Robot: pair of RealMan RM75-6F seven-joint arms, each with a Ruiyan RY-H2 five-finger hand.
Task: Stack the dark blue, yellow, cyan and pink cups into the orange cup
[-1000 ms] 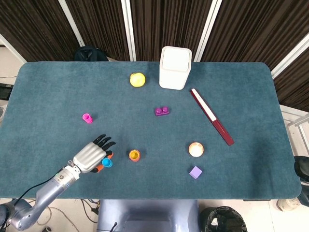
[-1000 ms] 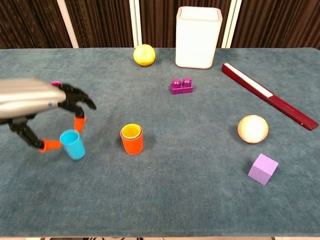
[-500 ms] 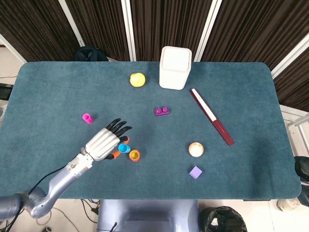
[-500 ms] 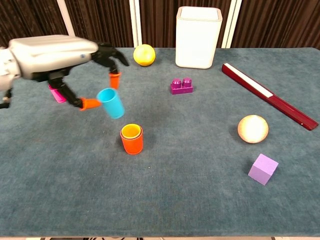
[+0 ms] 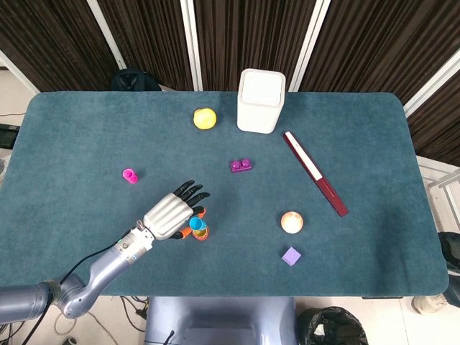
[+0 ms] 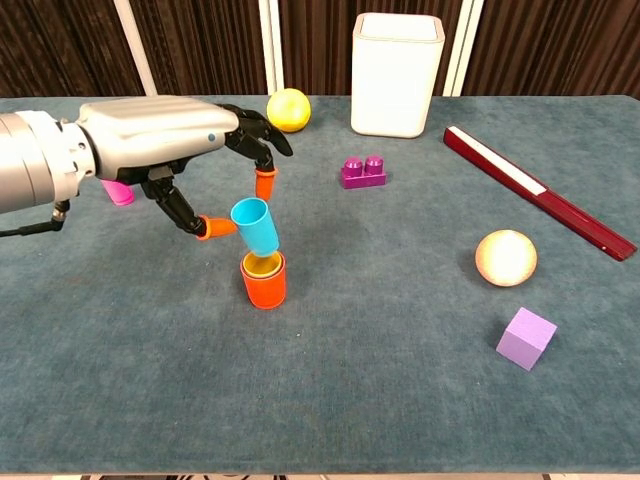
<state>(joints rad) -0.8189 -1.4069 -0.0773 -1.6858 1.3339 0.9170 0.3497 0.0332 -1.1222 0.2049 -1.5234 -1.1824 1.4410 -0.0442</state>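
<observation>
My left hand [image 6: 165, 140] [image 5: 170, 216] pinches the cyan cup [image 6: 256, 225] [image 5: 196, 224] between thumb and a finger, tilted, just above the orange cup [image 6: 264, 283] [image 5: 200, 233]. A yellow cup [image 6: 263, 264] sits nested inside the orange one; whether the cyan cup's base touches it I cannot tell. The pink cup [image 5: 129, 175] [image 6: 117, 192] stands apart on the left, partly hidden behind my hand in the chest view. No dark blue cup shows. My right hand appears in neither view.
A purple brick [image 5: 241, 166], a yellow ball [image 5: 205, 118] and a white bin [image 5: 260, 100] lie behind. A dark red bar [image 5: 315, 173], a pale ball [image 5: 291, 222] and a lilac cube [image 5: 291, 256] are to the right.
My left hand lifted the cyan cup from the cloth at the left and carried it rightward to a spot over the orange cup.
</observation>
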